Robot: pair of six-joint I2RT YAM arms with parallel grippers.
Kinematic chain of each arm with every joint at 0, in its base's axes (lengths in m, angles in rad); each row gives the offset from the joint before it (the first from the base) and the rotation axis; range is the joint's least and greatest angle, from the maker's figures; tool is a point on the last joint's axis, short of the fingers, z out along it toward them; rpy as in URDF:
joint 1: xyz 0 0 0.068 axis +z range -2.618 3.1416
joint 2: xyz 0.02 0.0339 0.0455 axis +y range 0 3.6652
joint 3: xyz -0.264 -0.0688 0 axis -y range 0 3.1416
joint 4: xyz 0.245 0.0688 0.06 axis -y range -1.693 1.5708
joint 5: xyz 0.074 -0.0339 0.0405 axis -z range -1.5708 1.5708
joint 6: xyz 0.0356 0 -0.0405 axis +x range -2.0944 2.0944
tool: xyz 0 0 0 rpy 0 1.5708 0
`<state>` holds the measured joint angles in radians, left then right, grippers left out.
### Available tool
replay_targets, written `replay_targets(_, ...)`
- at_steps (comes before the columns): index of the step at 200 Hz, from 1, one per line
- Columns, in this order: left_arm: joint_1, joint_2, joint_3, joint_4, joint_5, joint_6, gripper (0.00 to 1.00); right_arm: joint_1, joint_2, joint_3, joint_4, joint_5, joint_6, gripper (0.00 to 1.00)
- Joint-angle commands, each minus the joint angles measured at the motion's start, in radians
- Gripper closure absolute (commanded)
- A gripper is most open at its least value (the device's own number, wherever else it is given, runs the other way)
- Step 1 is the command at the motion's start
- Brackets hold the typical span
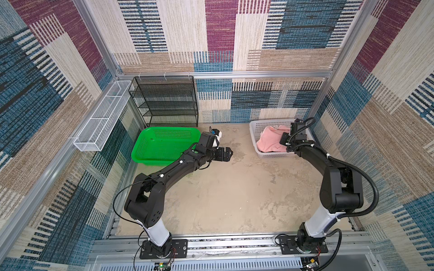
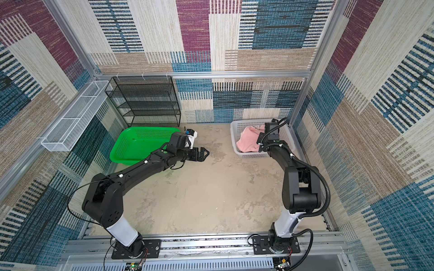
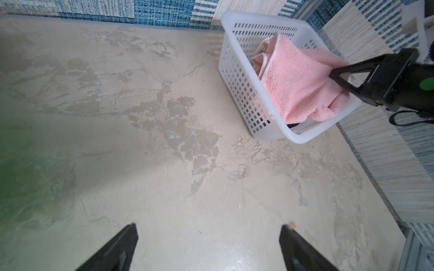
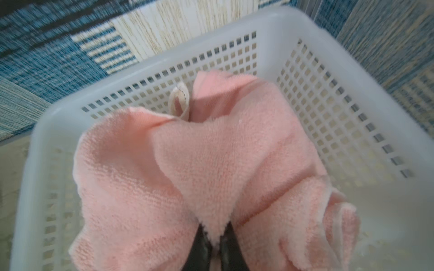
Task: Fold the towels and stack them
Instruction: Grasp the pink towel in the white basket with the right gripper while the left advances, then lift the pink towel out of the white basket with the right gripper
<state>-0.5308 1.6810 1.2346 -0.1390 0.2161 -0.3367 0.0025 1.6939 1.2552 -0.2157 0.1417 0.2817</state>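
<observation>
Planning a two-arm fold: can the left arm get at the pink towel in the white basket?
Probably: only bare table lies between the open left tool and the white basket, though the right tool grips the pink towel there.

The left arm (image 1: pixel 169 173) stretches forward and toward the middle, and the left gripper (image 3: pixel 209 228) has its fingers (image 3: pixel 124 241) spread wide with nothing between them. The right arm (image 1: pixel 340 185) is bent at the elbow and reaches forward with its wrist tipped down. The right gripper (image 4: pixel 215 228) is pinched tight on a fold of the pink towel (image 4: pixel 211 164).
</observation>
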Motion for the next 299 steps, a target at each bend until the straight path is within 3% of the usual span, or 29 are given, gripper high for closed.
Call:
replay_targets(1, 0.001, -0.039, -0.033, 0.082, 0.011, 0.033, 0.01, 0.003, -0.073, 0.030, 0.032, -0.015, -0.054, 1.00)
replay_targets(60, 0.001, -0.152, -0.147, 0.166, -0.062, 0.040, 0.01, 0.056, -0.318, 0.056, 0.068, -0.157, -0.168, 1.00)
replay_targets(113, 0.000, -0.219, -0.202, 0.184, -0.086, 0.036, 0.02, 0.083, -0.458, 0.017, 0.109, -0.376, -0.188, 1.00)
replay_targets(130, 0.000, -0.223, -0.205, 0.176, -0.089, 0.038, 0.02, 0.083, -0.474, -0.013, 0.149, -0.325, -0.188, 1.00)
replay_targets(168, 0.000, -0.224, -0.215, 0.182, -0.084, 0.027, 0.02, 0.082, -0.349, 0.016, 0.156, -0.060, -0.182, 1.00)
replay_targets(215, 0.000, -0.213, -0.213, 0.153, -0.098, 0.037, 0.03, 0.080, -0.121, 0.051, 0.108, -0.022, -0.169, 1.00)
replay_targets(232, 0.000, -0.208, -0.213, 0.141, -0.106, 0.043, 0.03, 0.079, -0.061, 0.043, 0.079, -0.001, -0.160, 0.85)
replay_targets(268, 0.001, -0.193, -0.206, 0.128, -0.113, 0.053, 0.03, 0.079, -0.021, 0.062, 0.022, 0.040, -0.175, 0.28)
replay_targets(283, 0.000, -0.187, -0.207, 0.128, -0.115, 0.055, 0.03, 0.082, -0.040, 0.072, 0.006, 0.013, -0.194, 0.15)
replay_targets(299, 0.001, -0.182, -0.207, 0.133, -0.115, 0.055, 0.03, 0.094, -0.058, 0.096, -0.024, -0.032, -0.220, 0.10)
